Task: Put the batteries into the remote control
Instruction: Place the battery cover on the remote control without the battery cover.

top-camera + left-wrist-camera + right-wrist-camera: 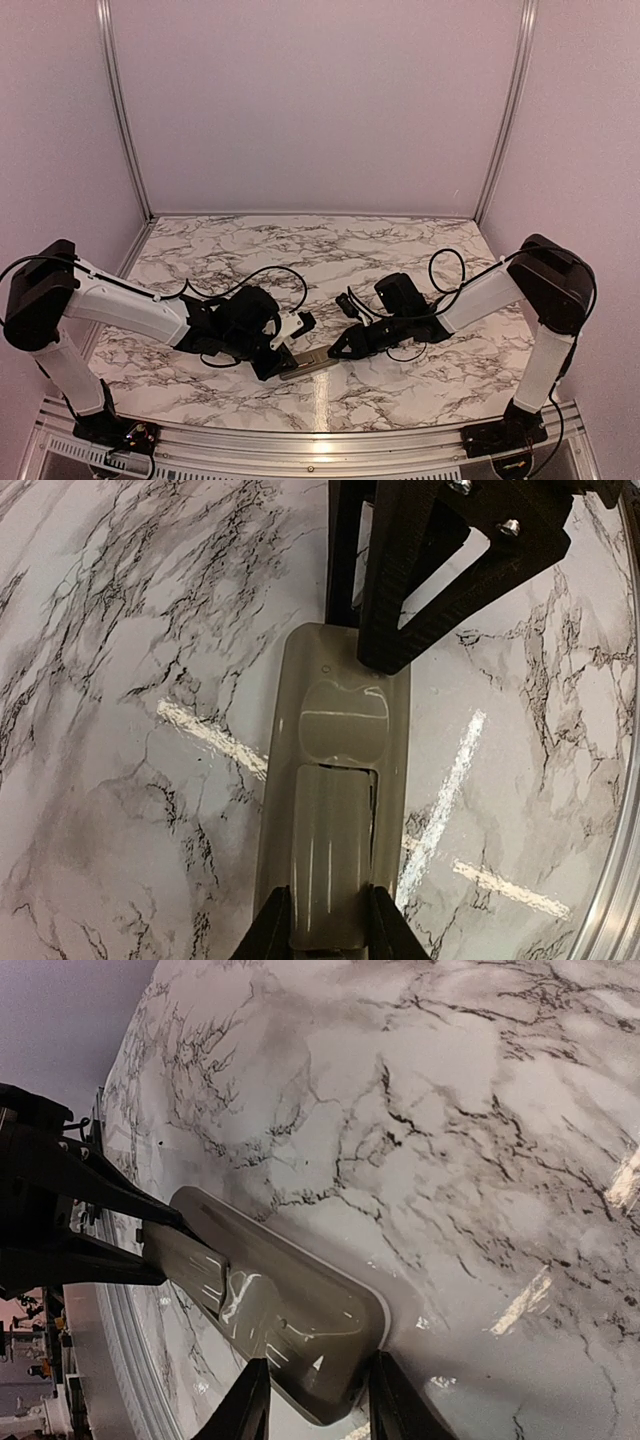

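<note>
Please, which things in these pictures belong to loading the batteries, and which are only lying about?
Belong to the job: remote control, back side up; left end effector and right end effector, the right gripping one end of it, the left its battery cover. No batteries visible.
Not the job: marble table; arm cables.

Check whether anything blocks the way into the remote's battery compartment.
Yes. The slim grey-backed plastic remote control lies back up on the table, and its rectangular grey battery cover sits over the compartment, at the end between the fingers of the left claw. A thin dark gap shows along one edge of the cover.
</note>
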You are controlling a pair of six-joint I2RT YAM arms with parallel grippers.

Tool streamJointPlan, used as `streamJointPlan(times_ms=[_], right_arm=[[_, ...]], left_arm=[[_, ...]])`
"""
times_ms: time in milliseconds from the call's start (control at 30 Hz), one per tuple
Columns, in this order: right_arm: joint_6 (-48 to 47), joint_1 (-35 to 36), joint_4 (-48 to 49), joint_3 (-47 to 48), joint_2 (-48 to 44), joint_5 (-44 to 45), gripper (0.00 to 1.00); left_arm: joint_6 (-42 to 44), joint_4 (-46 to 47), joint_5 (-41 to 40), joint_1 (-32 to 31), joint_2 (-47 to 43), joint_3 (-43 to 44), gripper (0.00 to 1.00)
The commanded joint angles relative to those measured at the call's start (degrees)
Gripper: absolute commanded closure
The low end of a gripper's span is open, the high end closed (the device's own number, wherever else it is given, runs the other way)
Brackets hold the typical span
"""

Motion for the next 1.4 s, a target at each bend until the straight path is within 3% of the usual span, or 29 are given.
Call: streamJointPlan(times_ms=[0,567,867,1367], right_arm=[[-0.2,0.8,0.5,-0.5,0.8,-0.9,0.68],[-0.3,0.9,0.0,-0.1,0.8,-0.7,0.68],[-0.5,0.8,0.1,-0.2,0.6,-1.1,0.68],[-0.7,0.8,-0.2,0.1,0.4,-1.2,0.68]], left_arm=[[-2.3,-2.4,2.8,0.1,2.5,2.6,0.92],[-4.6,-6.8,7.9,1.5,3.5,5.8,0.94],[-4.4,-6.9,4.5,1.8,4.7,7.1,0.92],[-2.7,-8.0,3.2,1.8,4.9,8.2,0.69]])
